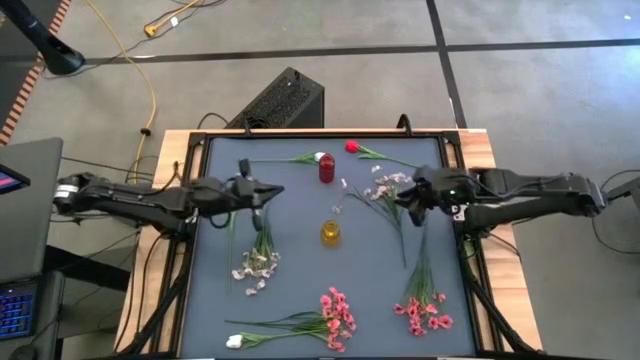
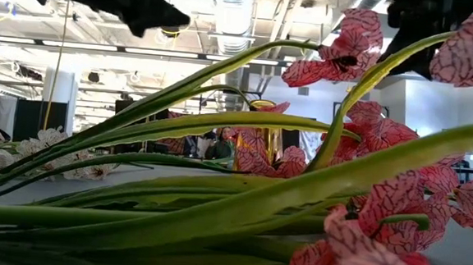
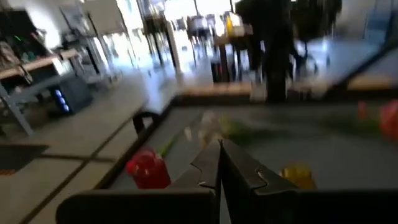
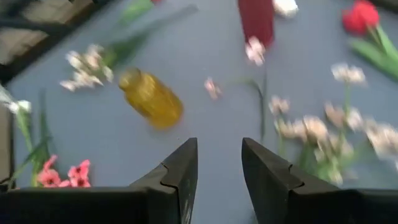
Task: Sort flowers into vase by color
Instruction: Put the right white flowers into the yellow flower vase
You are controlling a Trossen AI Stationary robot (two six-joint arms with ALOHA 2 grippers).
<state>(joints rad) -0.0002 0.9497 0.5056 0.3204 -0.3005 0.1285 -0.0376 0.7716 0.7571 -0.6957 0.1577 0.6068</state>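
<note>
A red vase (image 1: 326,168) and a yellow vase (image 1: 330,232) stand upright mid-table. Flowers lie flat on the mat: a white bud (image 1: 320,157) and a red rosebud (image 1: 352,147) at the far side, pale pink-white sprays (image 1: 385,188) (image 1: 257,264), bright pink sprays (image 1: 336,312) (image 1: 424,311) and a white bud (image 1: 234,341) near the front. My left gripper (image 1: 272,191) is shut and empty, above the mat left of the red vase. My right gripper (image 1: 407,201) is open and empty, over the right pale spray (image 4: 323,134).
The grey mat (image 1: 300,290) has a raised black frame along its edges (image 1: 195,250). In the low view, pink blossoms and long green leaves (image 2: 298,194) fill the foreground. A black box (image 1: 280,100) stands on the floor beyond the far edge.
</note>
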